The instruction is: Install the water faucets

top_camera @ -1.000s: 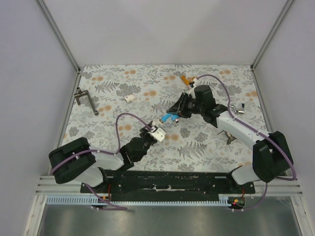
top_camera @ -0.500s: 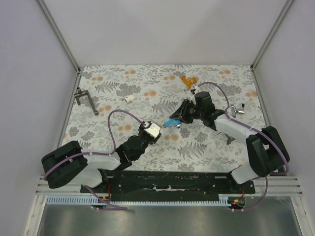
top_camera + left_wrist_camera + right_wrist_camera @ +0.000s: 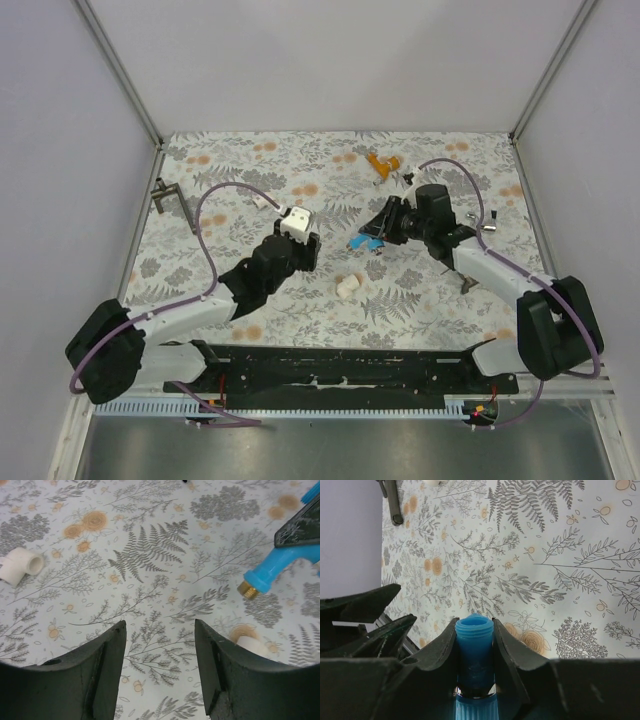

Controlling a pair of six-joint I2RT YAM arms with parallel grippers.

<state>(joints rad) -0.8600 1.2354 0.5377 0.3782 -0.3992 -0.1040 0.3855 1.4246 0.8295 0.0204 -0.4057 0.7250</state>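
Observation:
My right gripper (image 3: 375, 238) is shut on the blue water faucet (image 3: 360, 243), held above the table's middle. In the right wrist view its threaded end (image 3: 475, 640) stands squeezed between my fingers (image 3: 440, 647). The left wrist view shows the blue faucet (image 3: 272, 570) with a brass tip at the upper right. The orange water faucet (image 3: 382, 163) lies at the far side. My left gripper (image 3: 308, 248) hovers left of the blue faucet. It is open (image 3: 160, 627), with only tablecloth between its fingers.
A white fitting (image 3: 347, 287) lies on the cloth near the middle, partly behind my left gripper's finger (image 3: 252, 646). Another white fitting (image 3: 263, 200) (image 3: 20, 566) lies farther left. A dark metal bracket (image 3: 172, 203) sits at the left edge, and small metal pieces (image 3: 468, 282) at the right.
My left gripper has opened wider and drawn back towards the far left, leaving a white fitting on the cloth. My right gripper shifted slightly right with the blue faucet.

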